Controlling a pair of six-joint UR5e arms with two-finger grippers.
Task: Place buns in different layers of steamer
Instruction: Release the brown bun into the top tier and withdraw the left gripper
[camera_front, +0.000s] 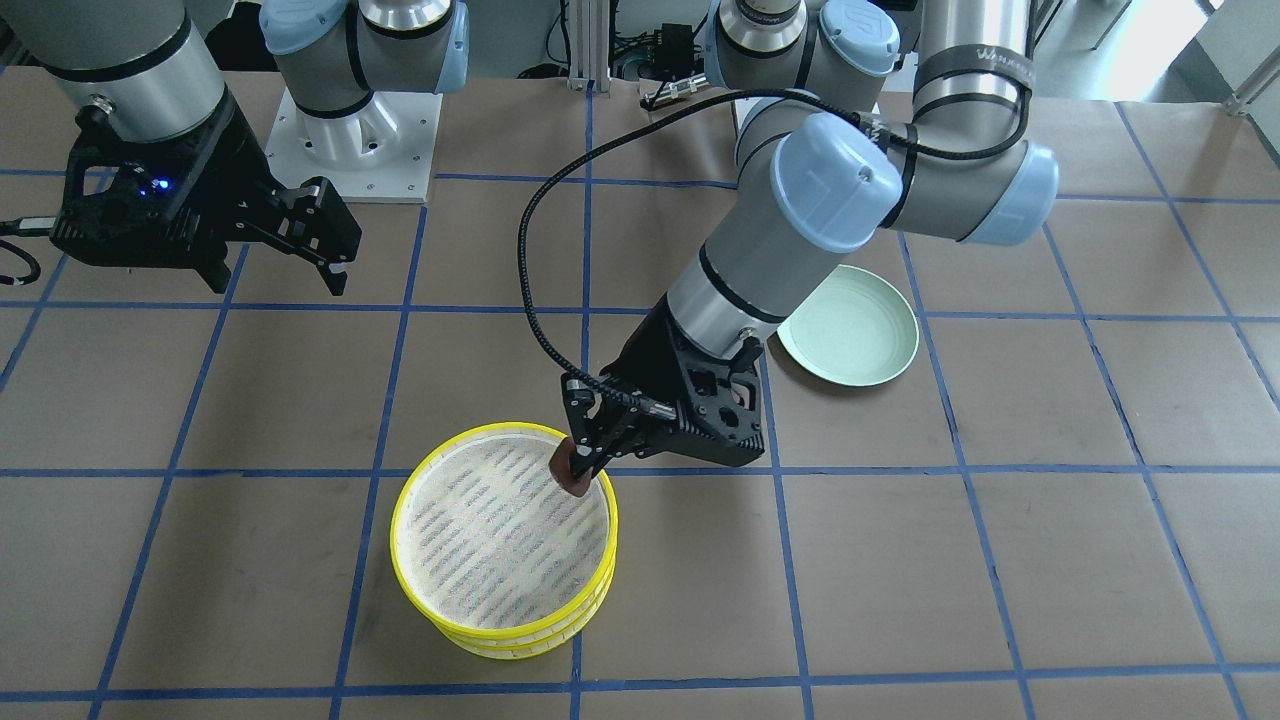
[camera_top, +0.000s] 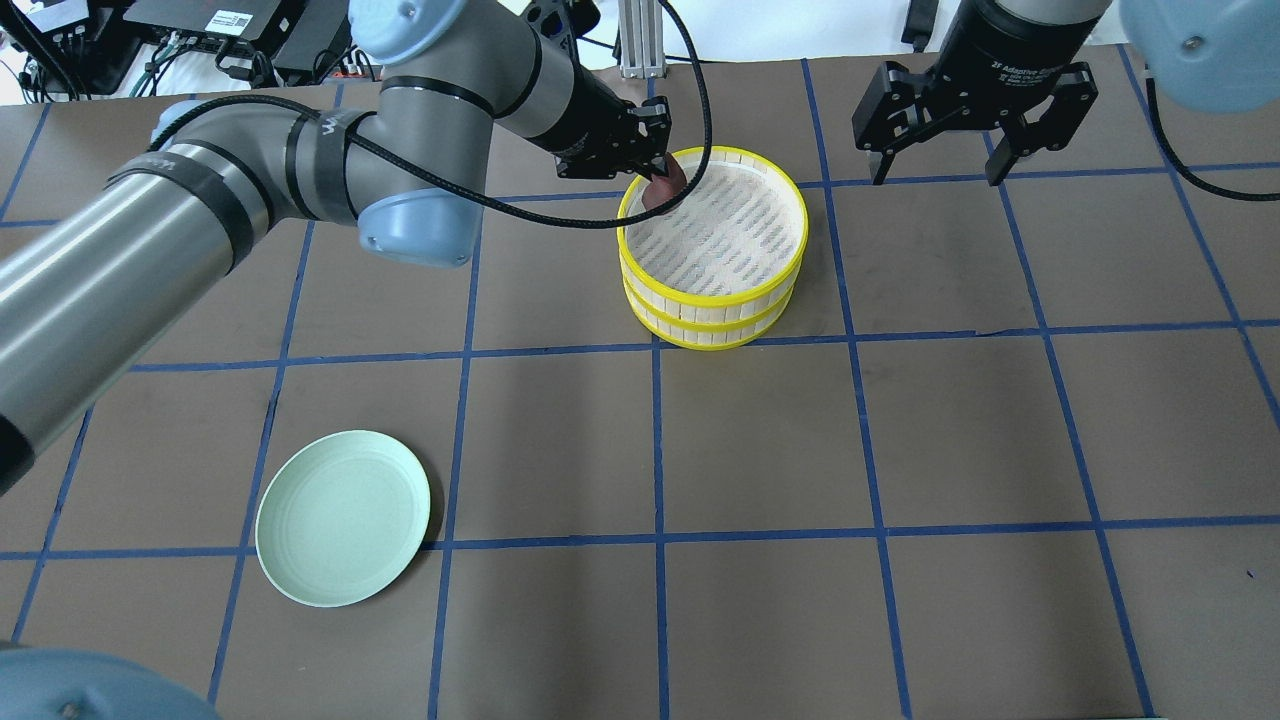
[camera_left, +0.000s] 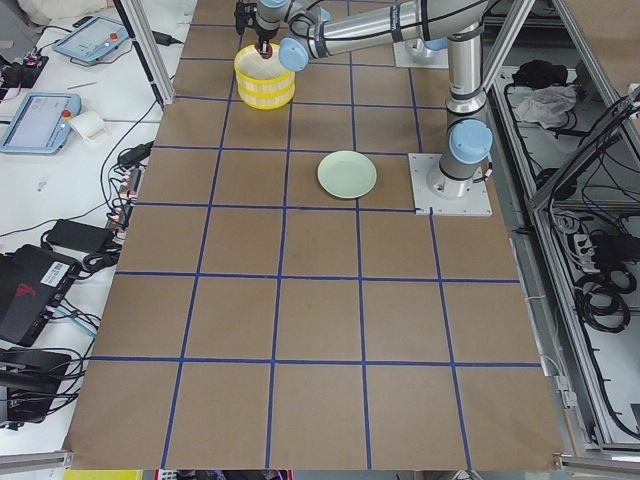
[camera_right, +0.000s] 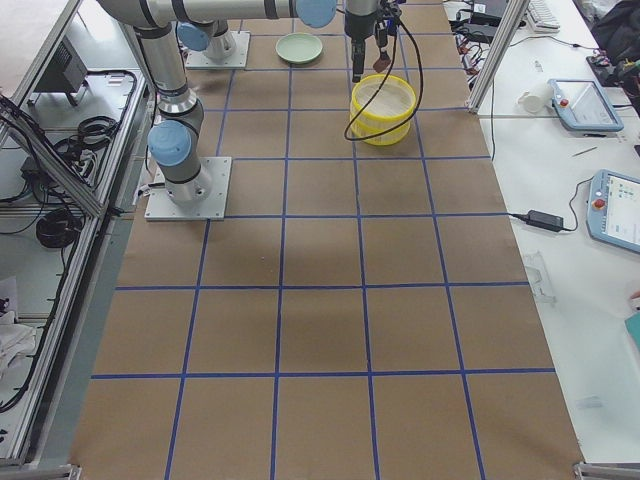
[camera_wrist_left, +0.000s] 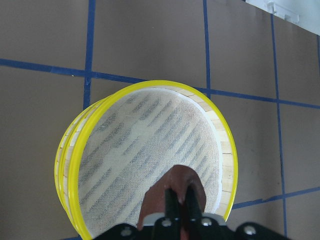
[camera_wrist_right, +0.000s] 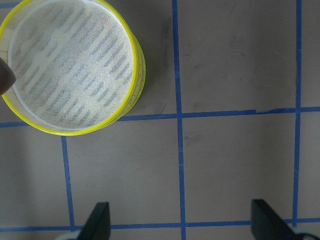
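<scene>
The steamer's two yellow-rimmed trays (camera_front: 505, 640) are stacked, one on the other, and also show in the overhead view (camera_top: 712, 300). The top tray's woven floor is bare. My left gripper (camera_front: 585, 462) is shut on the dark reddish-brown bun (camera_front: 570, 468) and holds it just over the top tray's rim; the bun also shows in the overhead view (camera_top: 663, 183) and the left wrist view (camera_wrist_left: 175, 192). My right gripper (camera_top: 935, 165) is open and empty, hovering apart from the steamer. The cream-white bun is hidden or out of view.
A pale green plate (camera_top: 342, 517) lies empty on the table, well away from the steamer; it also shows in the front view (camera_front: 850, 325). Brown paper with blue tape lines covers the table. The left arm's cable (camera_front: 530, 250) loops above the table.
</scene>
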